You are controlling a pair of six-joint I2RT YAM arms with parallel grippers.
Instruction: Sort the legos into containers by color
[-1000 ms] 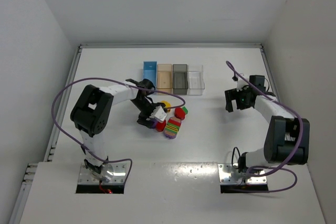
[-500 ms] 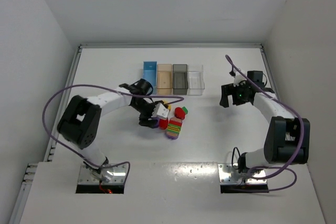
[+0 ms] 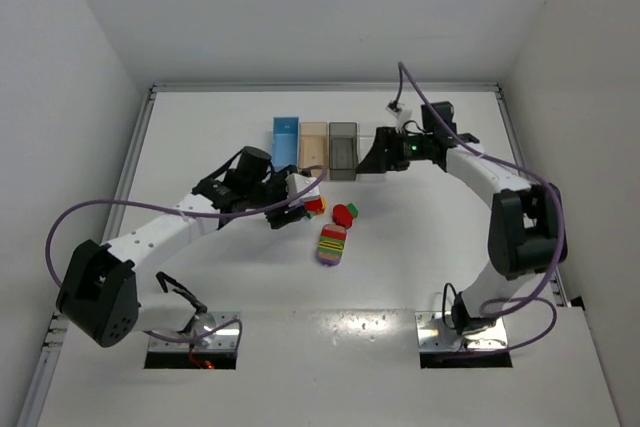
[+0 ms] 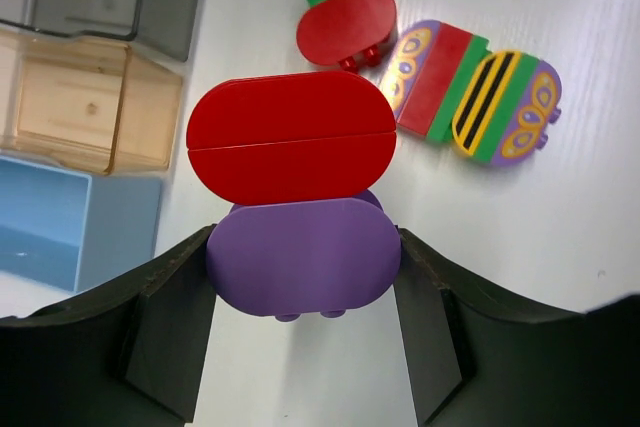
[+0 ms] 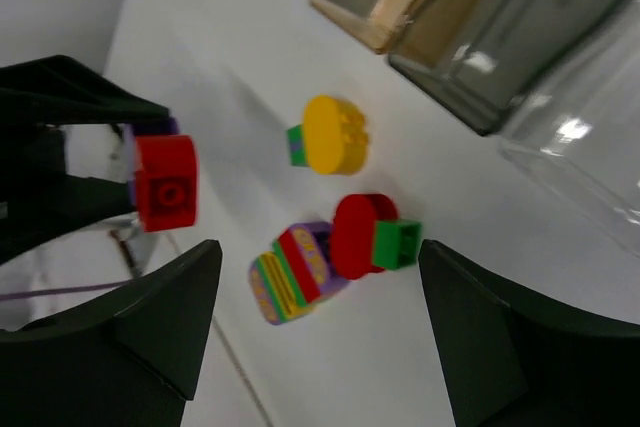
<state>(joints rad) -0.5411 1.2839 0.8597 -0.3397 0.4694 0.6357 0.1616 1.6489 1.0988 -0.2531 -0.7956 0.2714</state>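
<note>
Gripping a two-brick clump with the left tool: red on top, purple below, fingers pressed against the purple brick's two sides. Holding it out in front of the row of bins, roughly level with the tan bin in the overhead view. Probably lifted off the counter, though hard to judge from these angles.

Ranged along the far side, side by side, left to right: blue bin, tan bin, dark grey bin, clear bin.

Lying loose on the counter, to the right of the held clump: a red brick with a small green one stuck to it. Close beside that, toward the arms, a striped clump of purple, red, green and yellow; touching or merely near, impossible to say. Nearer the bins, in the right wrist view, a round yellow brick with green under it.

Hovering with the right tool at the clear bin, over its near end in the overhead view, hiding part of it. Fingers spread wide apart, gripping nothing.
</note>
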